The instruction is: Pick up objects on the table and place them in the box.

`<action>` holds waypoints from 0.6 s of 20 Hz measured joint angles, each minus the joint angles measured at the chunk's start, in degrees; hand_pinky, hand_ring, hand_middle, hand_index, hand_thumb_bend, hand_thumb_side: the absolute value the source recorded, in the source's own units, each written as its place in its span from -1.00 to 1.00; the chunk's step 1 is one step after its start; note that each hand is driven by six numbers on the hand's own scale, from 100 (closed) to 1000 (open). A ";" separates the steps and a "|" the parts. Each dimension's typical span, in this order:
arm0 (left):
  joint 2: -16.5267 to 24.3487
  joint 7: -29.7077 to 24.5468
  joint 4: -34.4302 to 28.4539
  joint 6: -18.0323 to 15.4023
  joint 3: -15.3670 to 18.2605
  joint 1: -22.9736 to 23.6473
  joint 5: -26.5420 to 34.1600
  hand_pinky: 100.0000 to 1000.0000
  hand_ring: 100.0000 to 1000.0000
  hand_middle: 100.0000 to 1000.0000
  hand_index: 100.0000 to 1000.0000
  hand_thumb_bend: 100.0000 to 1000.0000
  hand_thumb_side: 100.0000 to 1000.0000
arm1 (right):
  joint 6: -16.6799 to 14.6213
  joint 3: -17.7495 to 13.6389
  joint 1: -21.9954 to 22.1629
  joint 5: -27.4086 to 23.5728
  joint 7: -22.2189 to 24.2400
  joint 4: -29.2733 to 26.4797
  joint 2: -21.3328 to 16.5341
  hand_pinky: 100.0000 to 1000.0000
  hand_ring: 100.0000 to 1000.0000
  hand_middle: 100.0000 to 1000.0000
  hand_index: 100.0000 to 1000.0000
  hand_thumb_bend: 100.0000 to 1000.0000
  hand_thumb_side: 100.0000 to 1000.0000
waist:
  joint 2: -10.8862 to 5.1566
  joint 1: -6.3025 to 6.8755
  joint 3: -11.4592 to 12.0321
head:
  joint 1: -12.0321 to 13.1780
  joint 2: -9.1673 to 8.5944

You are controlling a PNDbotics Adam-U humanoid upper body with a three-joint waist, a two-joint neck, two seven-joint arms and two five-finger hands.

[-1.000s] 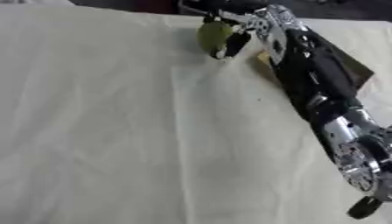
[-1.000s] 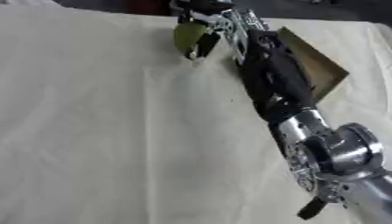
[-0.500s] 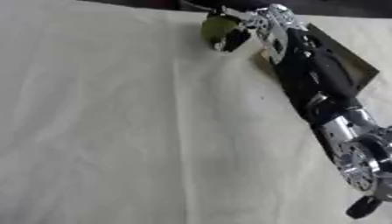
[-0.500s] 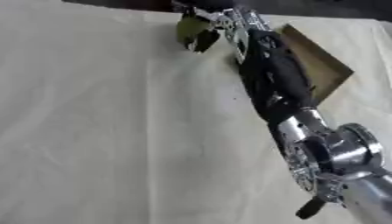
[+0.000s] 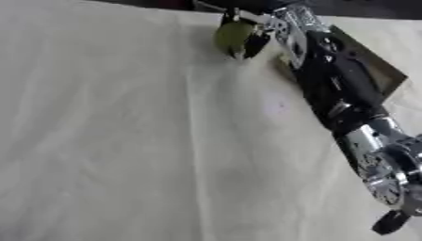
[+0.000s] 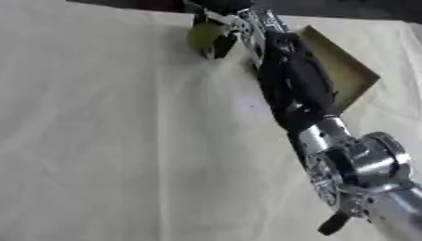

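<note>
Right robot hand (image 5: 262, 29): reached out to the far edge of the table, its fingers curled round a small olive-green object, the dark fingertips showing against the cloth.
Green object (image 5: 233, 35): rounded, dull olive, held in the robot hand on its left side and a little nearer the camera; whether it touched the cloth or hung just above it could not be told.
Right arm (image 6: 305, 101): black forearm with silver joints, it ran from the lower right corner up to the robot hand and crossed over the box's near-left edge.
Box (image 6: 342, 75): flat, brown, cardboard-like, lying just to the right of the robot hand and forearm, partly hidden under the arm; its bare floor was all that showed inside.
Table (image 5: 107, 141): covered in a cream cloth with soft creases, it spread wide to the left of the robot hand and toward the camera.
Far edge: a dark strip ran just beyond the robot hand, where the cloth ended.
</note>
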 measured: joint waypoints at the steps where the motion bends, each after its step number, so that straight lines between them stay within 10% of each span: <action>1: 0.00 -0.03 0.00 0.03 0.00 0.00 0.03 -0.12 0.09 0.15 0.40 -1.00 -0.61 | -0.65 -0.03 0.05 -0.02 -0.80 0.02 0.00 -0.18 -0.16 -0.13 0.19 -0.52 -1.00 | 0.01 0.00 -0.03 | 0.00 0.00; 12: 0.00 -0.24 -0.02 0.32 0.00 0.00 0.04 -0.12 0.08 0.14 0.40 -1.00 -0.61 | -3.06 0.06 0.60 -5.85 -9.20 -0.03 -0.26 -0.41 -0.42 -0.39 -0.05 -0.75 -1.00 | -0.10 0.01 -0.74 | 0.00 0.41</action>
